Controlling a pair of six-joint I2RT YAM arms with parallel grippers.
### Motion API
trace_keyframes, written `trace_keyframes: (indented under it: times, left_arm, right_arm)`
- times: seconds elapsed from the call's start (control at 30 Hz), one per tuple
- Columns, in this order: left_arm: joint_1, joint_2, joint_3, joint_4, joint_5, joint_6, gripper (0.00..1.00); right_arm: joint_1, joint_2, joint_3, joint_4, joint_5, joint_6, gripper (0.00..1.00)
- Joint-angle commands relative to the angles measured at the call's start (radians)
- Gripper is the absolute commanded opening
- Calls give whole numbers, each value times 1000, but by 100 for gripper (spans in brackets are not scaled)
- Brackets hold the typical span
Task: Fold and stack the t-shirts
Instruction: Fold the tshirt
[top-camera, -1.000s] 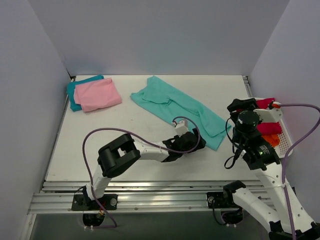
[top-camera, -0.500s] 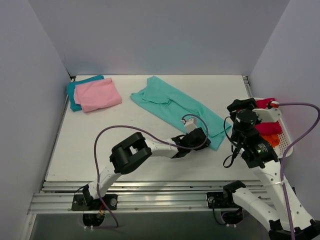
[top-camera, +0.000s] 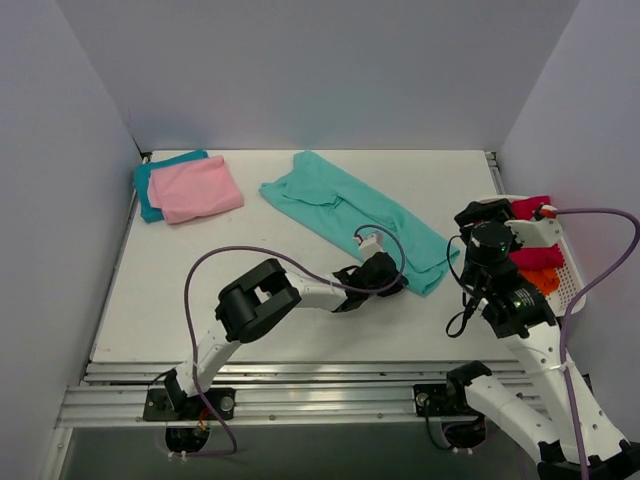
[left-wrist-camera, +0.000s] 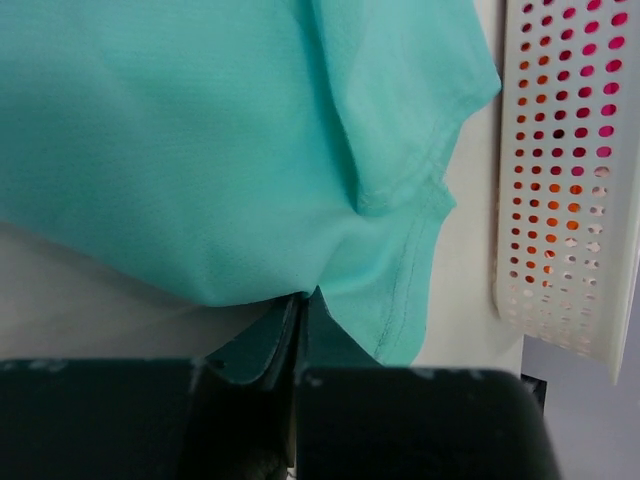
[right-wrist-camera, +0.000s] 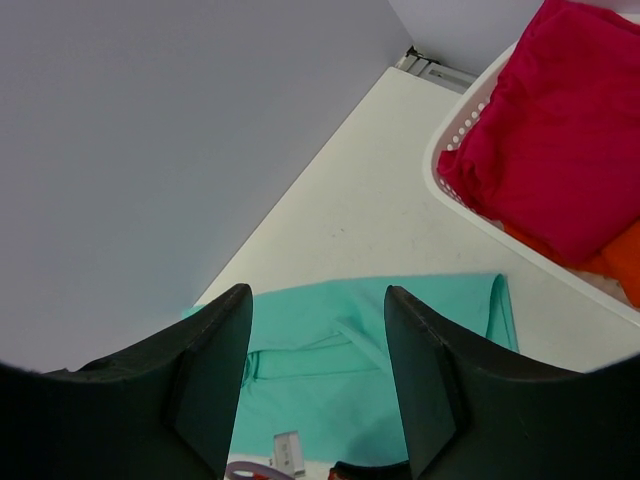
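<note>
A mint green t-shirt (top-camera: 350, 205) lies spread diagonally across the middle of the table. My left gripper (top-camera: 385, 275) is low on the table at the shirt's near edge. In the left wrist view its fingers (left-wrist-camera: 302, 298) are pressed together with the hem of the mint t-shirt (left-wrist-camera: 200, 130) pinched at their tips. My right gripper (top-camera: 480, 213) hangs raised beside the basket, and its open fingers (right-wrist-camera: 318, 300) frame the mint t-shirt (right-wrist-camera: 340, 400) far below with nothing between them. A folded pink t-shirt (top-camera: 198, 188) rests on a folded teal t-shirt (top-camera: 150, 180) at the back left.
A white perforated basket (top-camera: 570, 285) stands off the table's right edge, holding a crimson t-shirt (right-wrist-camera: 560, 130) and an orange t-shirt (right-wrist-camera: 625, 255). The basket's wall (left-wrist-camera: 560, 200) is close to the right of the shirt's corner. Grey walls enclose three sides.
My left gripper shifted slightly right at the mint shirt's near edge and is now shut on the hem. The right arm barely moved.
</note>
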Motion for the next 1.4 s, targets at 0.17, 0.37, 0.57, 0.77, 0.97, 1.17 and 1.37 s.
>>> trace_keyframes:
  times: [0.17, 0.37, 0.57, 0.77, 0.97, 1.17, 1.37]
  left_arm:
    - [128, -321, -584, 54, -111, 49, 2]
    - [154, -579, -906, -2, -258, 29, 2]
    - [154, -811, -1012, -237, -368, -28, 2]
    - [146, -1030, -1080, -490, -453, -134, 7]
    - [137, -1274, -1097, -702, -547, -146, 92]
    - [108, -1419, -1054, -824, -565, -103, 96]
    - [68, -1431, -1049, -863, -556, -135, 96]
  right_arm:
    - [-1, 36, -30, 101, -16, -1, 51]
    - [8, 123, -31, 147, -71, 2, 49]
    - [23, 146, -60, 201, -113, 0, 49]
    - [89, 158, -113, 259, -168, 15, 50]
    - [201, 200, -152, 256, -151, 26, 67]
    - [400, 223, -249, 218, -148, 61, 87]
    - [635, 240, -428, 273, -163, 189, 83]
